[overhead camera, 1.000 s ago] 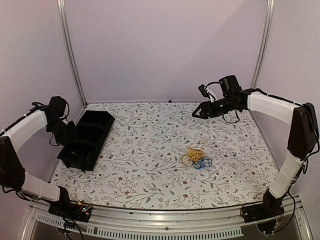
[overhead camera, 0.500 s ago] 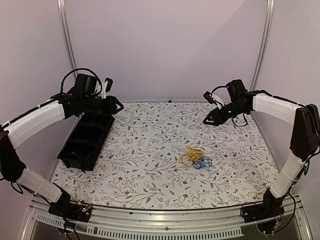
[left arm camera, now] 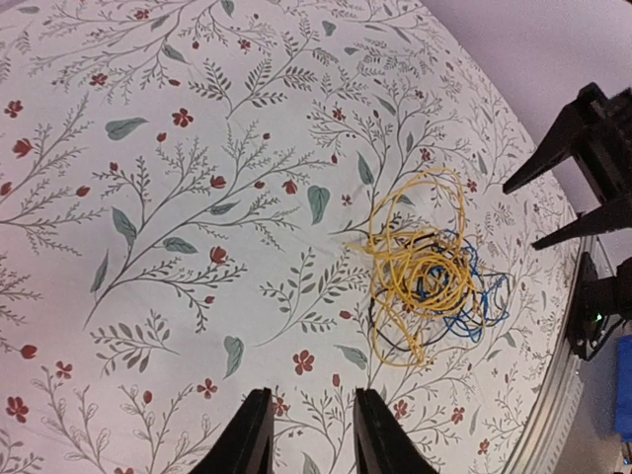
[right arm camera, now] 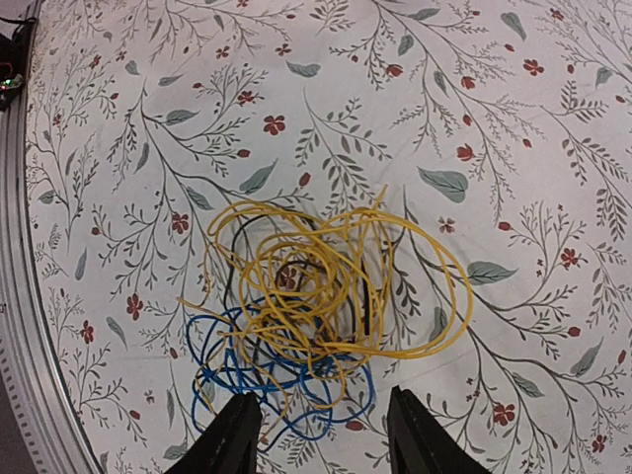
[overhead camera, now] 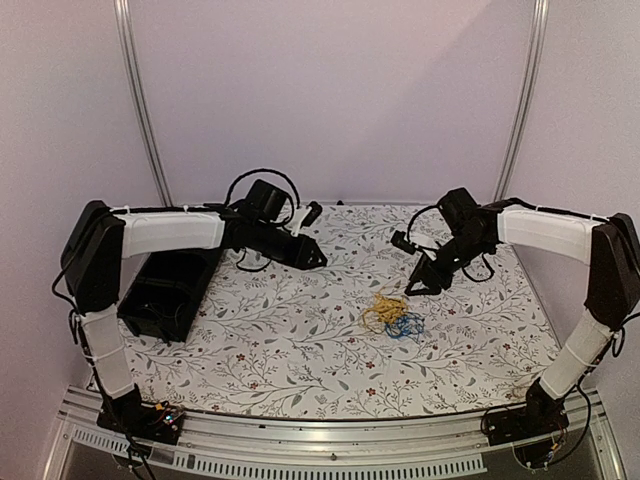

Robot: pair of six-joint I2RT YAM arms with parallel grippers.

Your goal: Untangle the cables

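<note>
Tangled cables [overhead camera: 392, 316] near right tool [overhead camera: 414, 288], farther from left tool [overhead camera: 320, 261], both tools spread apart, empty

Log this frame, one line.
cables: tangled, untouched | left fingers: open, away from cables | right fingers: open, near cables, no grasp

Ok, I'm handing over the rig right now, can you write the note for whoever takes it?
Left gripper: open, empty, above the table, off to the pile's left.
Right gripper: open, empty, hovering close to the pile.
Cables: yellow and blue wires with a dark strand, in one tangled heap.
Done: nothing separated.
Left: grasp the wires and pull the colours apart.
</note>
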